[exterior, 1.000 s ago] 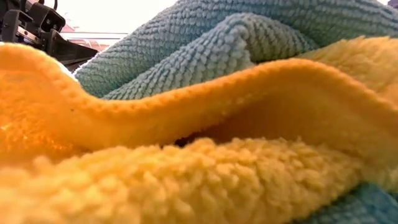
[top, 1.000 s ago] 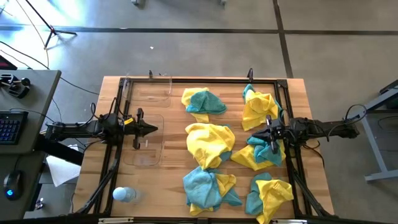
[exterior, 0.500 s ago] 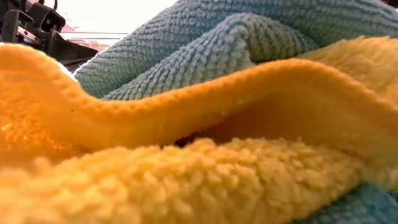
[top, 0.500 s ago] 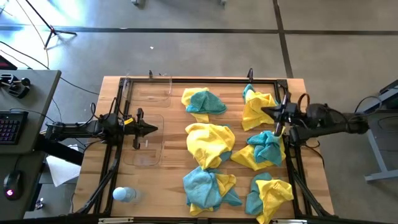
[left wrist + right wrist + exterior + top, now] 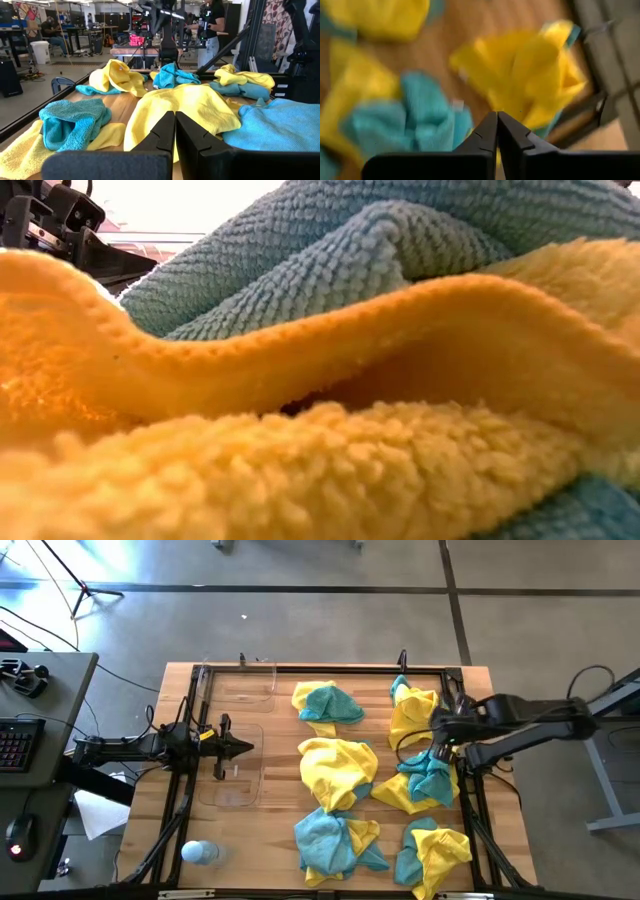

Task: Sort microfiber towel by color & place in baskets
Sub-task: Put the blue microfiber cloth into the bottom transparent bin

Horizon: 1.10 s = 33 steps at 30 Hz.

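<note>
Several crumpled microfiber towels, yellow and teal, lie in heaps over the table's middle and right: a yellow one (image 5: 340, 770) in the centre, a teal one (image 5: 428, 778) on yellow near the right edge. Two clear baskets (image 5: 240, 685) (image 5: 230, 772) stand at the left. My left gripper (image 5: 245, 748) (image 5: 175, 117) hangs shut and level above the nearer basket, pointing at the towels. My right gripper (image 5: 438, 743) (image 5: 497, 120) is raised and shut, pointing steeply down above a teal towel (image 5: 420, 115) and a yellow one (image 5: 535, 75). Yellow and teal cloth (image 5: 320, 380) fills the low view.
A black metal frame (image 5: 462, 690) runs around the table top. A small pale bottle (image 5: 200, 853) stands at the near left corner. Left of the table is a desk with a keyboard (image 5: 15, 745). People stand in the room beyond (image 5: 212, 25).
My right arm has lifted off its level rest at the right edge, and its gripper has tipped from level to pointing steeply down over the towels there. The towels and my left arm have kept still.
</note>
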Each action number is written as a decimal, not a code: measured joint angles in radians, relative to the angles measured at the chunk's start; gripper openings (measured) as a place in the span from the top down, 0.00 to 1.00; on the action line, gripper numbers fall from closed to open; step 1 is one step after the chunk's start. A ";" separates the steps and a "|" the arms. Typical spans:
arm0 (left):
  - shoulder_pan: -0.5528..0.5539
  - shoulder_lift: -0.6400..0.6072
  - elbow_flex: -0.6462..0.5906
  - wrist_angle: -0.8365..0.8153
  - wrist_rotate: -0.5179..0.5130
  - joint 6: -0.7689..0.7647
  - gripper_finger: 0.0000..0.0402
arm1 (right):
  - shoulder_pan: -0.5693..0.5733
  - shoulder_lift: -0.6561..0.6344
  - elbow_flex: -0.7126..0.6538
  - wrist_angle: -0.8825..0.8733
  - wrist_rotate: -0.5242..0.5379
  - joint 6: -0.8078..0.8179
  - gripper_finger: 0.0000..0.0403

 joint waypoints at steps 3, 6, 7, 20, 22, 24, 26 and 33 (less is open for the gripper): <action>0.000 0.000 0.000 0.000 0.000 0.000 1.00 | 0.000 0.032 -0.029 -0.007 -0.093 -0.011 0.91; 0.000 0.000 0.000 0.000 0.000 0.000 1.00 | 0.000 0.041 -0.071 0.008 -0.165 -0.045 0.83; 0.000 0.000 0.000 0.000 0.000 0.000 1.00 | 0.000 0.040 -0.091 0.014 -0.188 -0.052 0.81; 0.000 0.000 0.000 0.000 0.000 0.000 1.00 | 0.000 0.038 -0.352 0.186 -0.262 -0.137 0.43; 0.000 0.000 0.000 0.000 0.000 0.000 1.00 | 0.000 0.038 -0.385 0.216 -0.262 -0.164 0.39; 0.000 0.000 0.000 0.000 0.000 0.000 1.00 | 0.000 0.038 -0.414 0.254 -0.262 -0.171 0.37; 0.000 0.000 0.000 0.000 0.000 0.000 1.00 | 0.000 0.038 -0.438 0.276 -0.262 -0.170 0.35; 0.000 0.000 0.000 0.000 0.000 0.000 1.00 | 0.000 0.038 -0.461 0.312 -0.283 -0.167 0.35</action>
